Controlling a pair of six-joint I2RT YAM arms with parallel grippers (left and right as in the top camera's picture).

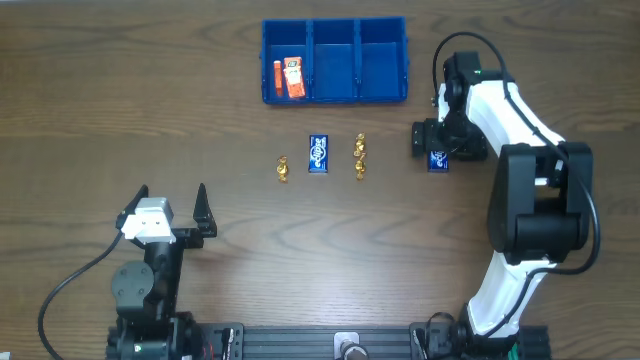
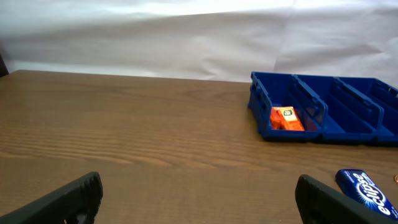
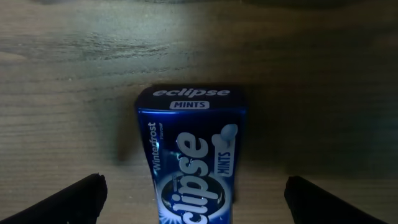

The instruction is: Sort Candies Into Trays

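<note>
A blue three-compartment tray (image 1: 384, 60) stands at the back centre, and its left compartment holds orange candies (image 1: 290, 78). On the wood in front of it lie a gold candy (image 1: 283, 168), a blue mint box (image 1: 318, 154) and more gold candies (image 1: 361, 156). A second blue mint box (image 1: 437, 161) lies to the right. My right gripper (image 1: 441, 146) hangs low over it, open. In the right wrist view that mint box (image 3: 191, 155) lies between the spread fingers of the right gripper (image 3: 196, 202), with gaps on both sides. My left gripper (image 1: 172, 203) is open and holds nothing, near the front left.
The left wrist view looks across bare wood to the tray (image 2: 323, 93), with the orange candy (image 2: 286, 118) in its nearest compartment and the middle mint box (image 2: 364, 190) at the edge. A white wall lies beyond the table's far edge.
</note>
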